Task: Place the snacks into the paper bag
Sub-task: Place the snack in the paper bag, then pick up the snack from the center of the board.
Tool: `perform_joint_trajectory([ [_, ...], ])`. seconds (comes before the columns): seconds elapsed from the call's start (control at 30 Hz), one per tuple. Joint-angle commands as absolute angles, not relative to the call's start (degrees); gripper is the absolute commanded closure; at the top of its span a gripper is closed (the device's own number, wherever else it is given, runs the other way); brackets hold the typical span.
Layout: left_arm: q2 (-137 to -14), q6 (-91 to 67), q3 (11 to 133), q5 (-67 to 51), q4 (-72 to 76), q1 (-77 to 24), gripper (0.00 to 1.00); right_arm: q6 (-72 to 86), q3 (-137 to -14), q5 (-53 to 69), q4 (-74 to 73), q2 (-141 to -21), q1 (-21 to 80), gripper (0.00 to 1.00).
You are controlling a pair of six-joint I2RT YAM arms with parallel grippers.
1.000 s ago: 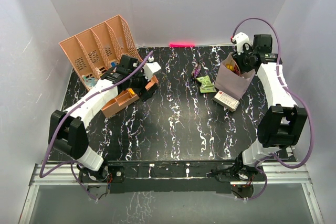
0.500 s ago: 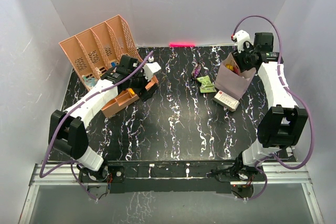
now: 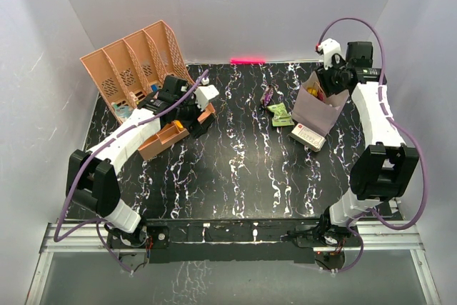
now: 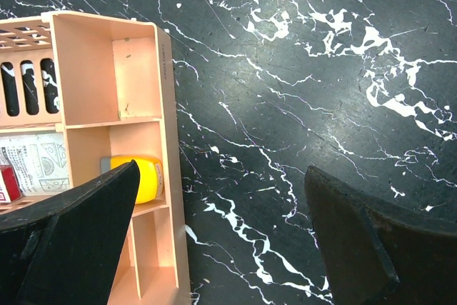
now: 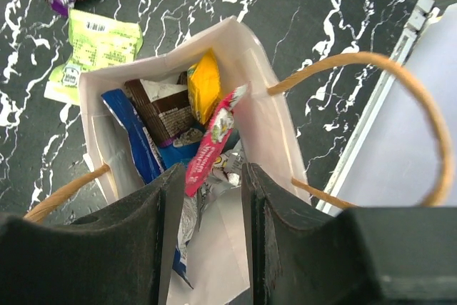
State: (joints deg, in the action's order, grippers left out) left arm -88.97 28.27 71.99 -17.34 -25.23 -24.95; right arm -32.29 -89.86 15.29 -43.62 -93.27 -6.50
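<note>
The pale paper bag (image 3: 318, 108) stands at the back right, its mouth open in the right wrist view (image 5: 271, 119). Inside lie a dark blue crisp bag (image 5: 132, 133), a brown packet (image 5: 161, 108), a yellow packet (image 5: 203, 83) and a pink packet (image 5: 214, 141). My right gripper (image 3: 330, 80) hovers just above the bag's mouth (image 5: 211, 176), jaws apart, the pink packet's end near the left finger. A purple packet (image 3: 268, 96) and a green packet (image 3: 280, 113) lie on the table left of the bag. My left gripper (image 3: 193, 116) is open and empty above the table (image 4: 221, 198).
A white box with a red mark (image 3: 308, 136) lies in front of the bag. A small peach divider tray (image 3: 164, 139) holding a yellow item (image 4: 146, 176) lies beside my left gripper. A tall peach slotted organiser (image 3: 132, 62) stands at the back left.
My right gripper has drawn slightly up and back over the bag. The left arm has not moved.
</note>
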Motion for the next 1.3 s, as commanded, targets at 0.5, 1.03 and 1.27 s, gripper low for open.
perform_joint_trajectory([
  [0.5, -86.90, 19.63, 71.72, -10.11, -20.28, -22.67, 0.02, -22.24, -106.18, 21.06, -43.29, -89.12, 5.48, 0.38],
  [1.03, -82.61, 20.08, 69.92, -8.37, -20.13, -20.84, 0.02, -22.77, -100.51, 3.61, -34.06, -106.00, 23.18, 0.30],
  [1.27, -81.62, 19.86, 68.87, -9.46, -19.75, -20.28, 0.02, -22.49, -102.21, -0.72, -31.38, -115.61, 23.20, 0.31],
])
